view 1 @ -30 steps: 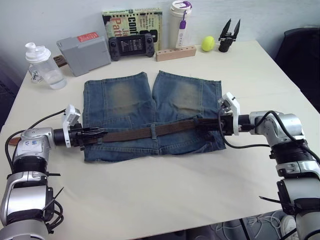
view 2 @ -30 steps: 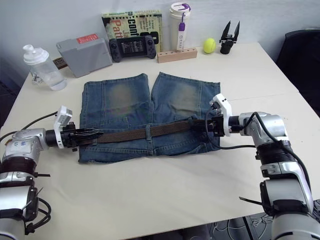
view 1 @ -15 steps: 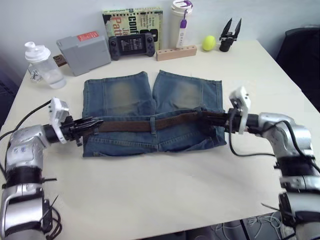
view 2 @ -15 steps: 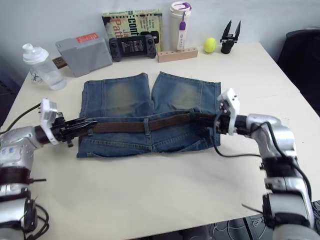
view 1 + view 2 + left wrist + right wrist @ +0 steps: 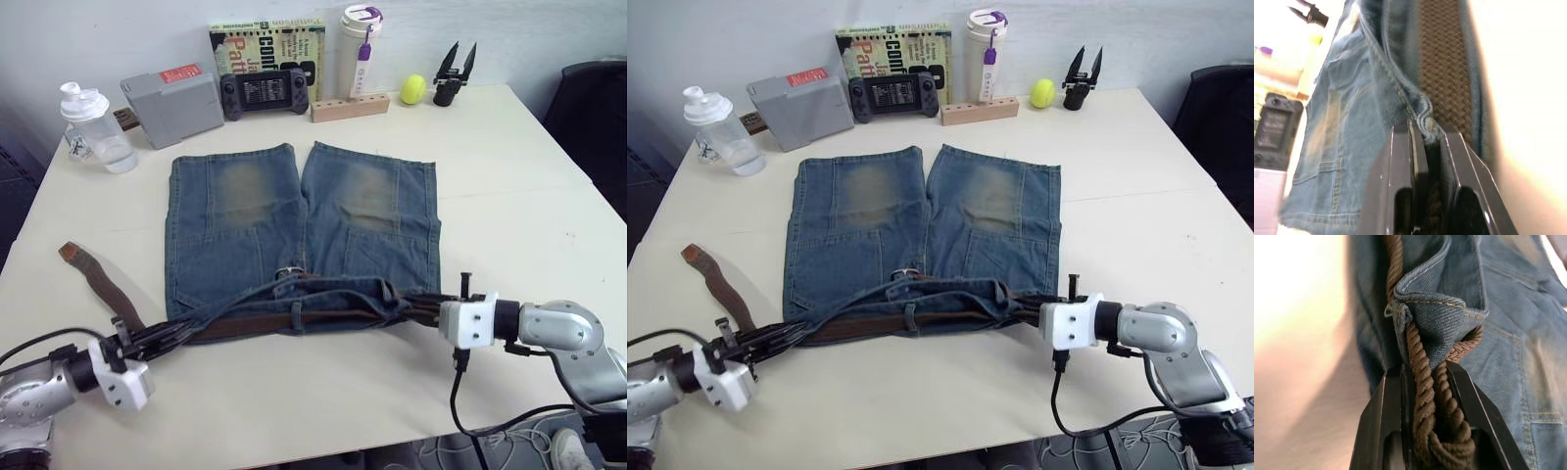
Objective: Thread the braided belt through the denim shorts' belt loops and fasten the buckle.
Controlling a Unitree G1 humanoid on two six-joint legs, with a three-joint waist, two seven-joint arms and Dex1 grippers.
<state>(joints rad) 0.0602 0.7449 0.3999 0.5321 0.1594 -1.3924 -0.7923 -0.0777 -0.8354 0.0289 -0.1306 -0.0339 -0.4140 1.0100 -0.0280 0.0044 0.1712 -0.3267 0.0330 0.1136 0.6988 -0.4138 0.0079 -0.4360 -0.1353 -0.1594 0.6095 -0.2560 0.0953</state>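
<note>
1. 1 pair of denim shorts [image 5: 294, 230] lies flat on the desk [image 5: 509, 186], waistband toward the robot, its 2 legs pointing away toward the far edge.
2. 1 braided belt [image 5: 294, 318] runs along that waistband, long axis going left to right across the near edge of the shorts.
3. At the left end the belt carries on past the shorts and curves away over the bare desk, and its lighter leather tip [image 5: 71, 252] lies there pointing away from the robot.
4. 1 belt loop [image 5: 297, 315] is clear at mid-waistband, with the belt passing under it; I can't count the others in the bunched denim.
5. A small metal piece [image 5: 288, 273] shows just above the waistband at the middle; whether it is the buckle I can't tell.
6. Left gripper [image 5: 1425, 147], in its wrist view: fingers narrow, clamped on the left corner of the waistband with belt and denim between them.
7. Right gripper [image 5: 1422, 377], in its wrist view: fingers narrow too, gripping the twisted belt and a fold of denim at the right corner.
8. Along the far edge: 1 clear bottle [image 5: 90, 127], 1 grey box [image 5: 176, 93], 1 game controller [image 5: 263, 90], 1 book [image 5: 265, 39], 1 white tumbler [image 5: 361, 49], 1 wooden block [image 5: 349, 105], 1 yellow ball [image 5: 411, 89] and 1 black spare gripper [image 5: 453, 70].
</note>
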